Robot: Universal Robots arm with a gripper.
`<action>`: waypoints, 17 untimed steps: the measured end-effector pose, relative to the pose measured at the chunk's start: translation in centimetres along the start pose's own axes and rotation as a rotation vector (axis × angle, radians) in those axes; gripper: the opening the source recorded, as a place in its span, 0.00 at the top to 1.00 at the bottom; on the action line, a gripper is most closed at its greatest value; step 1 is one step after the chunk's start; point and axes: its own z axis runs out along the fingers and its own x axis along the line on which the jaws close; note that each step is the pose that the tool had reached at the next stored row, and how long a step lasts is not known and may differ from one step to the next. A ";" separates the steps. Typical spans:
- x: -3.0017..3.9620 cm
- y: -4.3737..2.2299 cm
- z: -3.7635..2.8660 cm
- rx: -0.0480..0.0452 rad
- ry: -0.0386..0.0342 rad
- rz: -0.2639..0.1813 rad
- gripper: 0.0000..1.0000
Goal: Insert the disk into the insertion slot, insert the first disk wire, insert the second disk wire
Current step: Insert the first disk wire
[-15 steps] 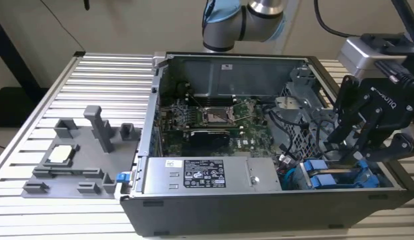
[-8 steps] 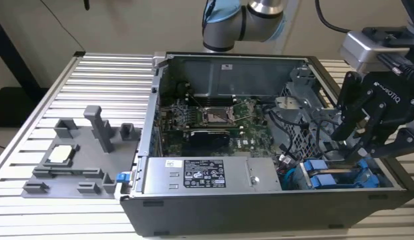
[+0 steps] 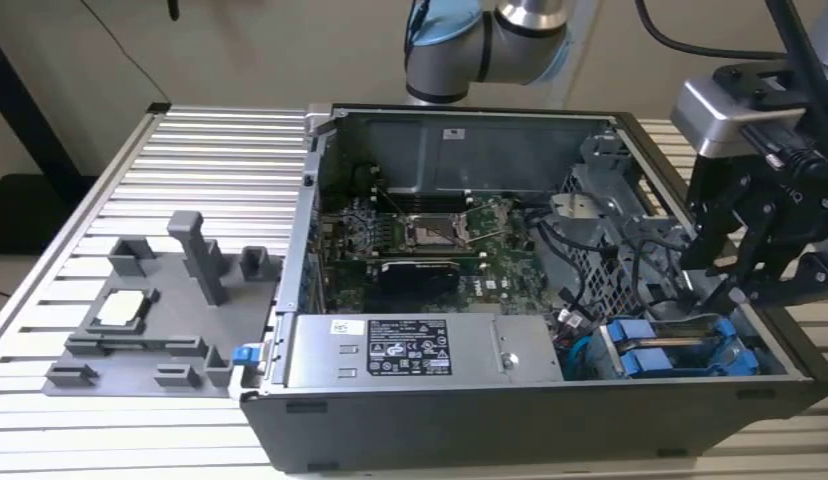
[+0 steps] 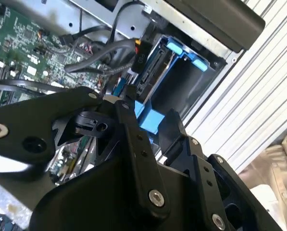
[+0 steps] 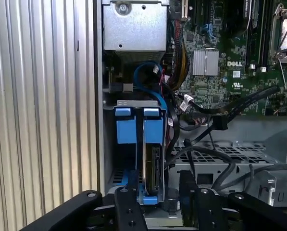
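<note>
At the near corner of the open computer case (image 3: 548,425), on the exterior view's right, the black two-fingered tool (image 5: 155,196) hung over the grey metal drive bay (image 5: 133,103). Its fingers (image 5: 129,204) were parted and straddled the near blue tab of the disk (image 5: 153,166), a silver-grey rectangular hard drive in a bright blue plastic carrier. A little room showed beside the tab, so the tool seemed to have hold of nothing.

The step in hand looked like seating the disk. Doing it well probably meant pressing squarely on the tab, straight along the bay's rails. It also meant keeping the fingers off the loose black cables (image 5: 230,108) just beside the bay.

The disk stood on edge, deep in the bay, its dark narrow side showing and blue tabs at both ends. A second blue carrier (image 5: 124,126) sat just beside it. Whether any cable was plugged into the disk could not be told. Beyond the cables lay the green motherboard (image 5: 239,72).
</note>
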 end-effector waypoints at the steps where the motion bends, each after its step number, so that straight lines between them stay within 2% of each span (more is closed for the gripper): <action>1: 0.00 0.02 0.01 0.0094 -0.0115 0.000 0.53; 3: -0.01 0.03 0.00 0.0273 -0.0368 0.001 0.53; 4: -0.01 0.03 0.00 0.0334 -0.0524 0.001 0.53; 5: -0.01 0.01 0.01 0.0347 -0.0588 -0.002 0.53; 7: -0.01 -0.19 0.02 0.0341 -0.0629 -0.013 0.53; 17: 0.00 -1.88 0.17 0.0287 -0.0685 -0.063 0.53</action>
